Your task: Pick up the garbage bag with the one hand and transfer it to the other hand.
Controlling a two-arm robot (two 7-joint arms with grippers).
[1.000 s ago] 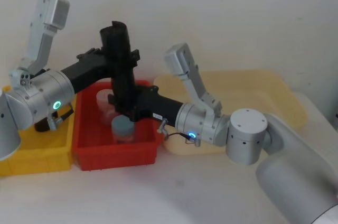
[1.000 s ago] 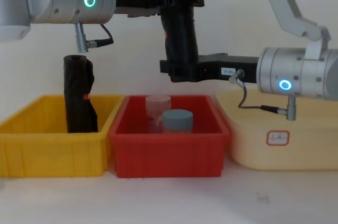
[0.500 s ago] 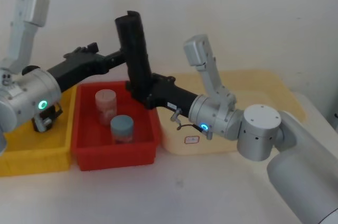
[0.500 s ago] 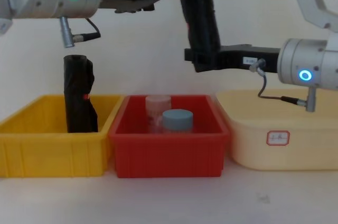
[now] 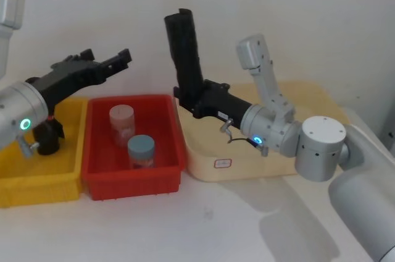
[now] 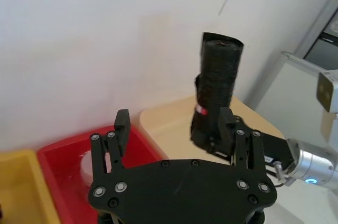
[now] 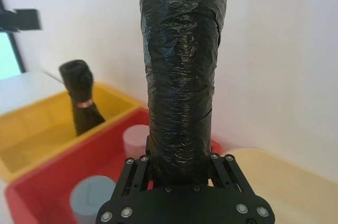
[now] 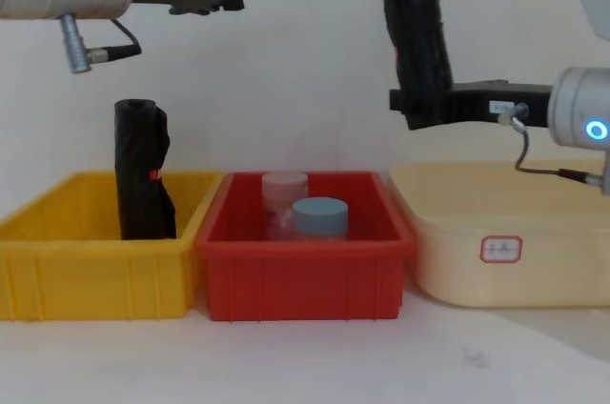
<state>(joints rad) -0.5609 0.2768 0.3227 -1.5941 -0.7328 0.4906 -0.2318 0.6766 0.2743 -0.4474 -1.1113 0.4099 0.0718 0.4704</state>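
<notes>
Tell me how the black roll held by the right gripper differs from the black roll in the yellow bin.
The garbage bag is up in the air, clamped near its lower end by the right gripper; the bin roll stands in the yellow bin, untouched. The garbage bag is a tube with a red band; the bin roll is pinched by a band and flares below. Both are black, glossy and roughly upright.

The left gripper (image 5: 123, 60), on its green-ringed wrist, is raised and reaches forward, its fingers (image 6: 122, 124) spread apart. The right gripper (image 5: 196, 102), on the blue-ringed wrist, extends toward the robot's left, fingers clamped on the upright garbage bag (image 5: 185, 52).
</notes>
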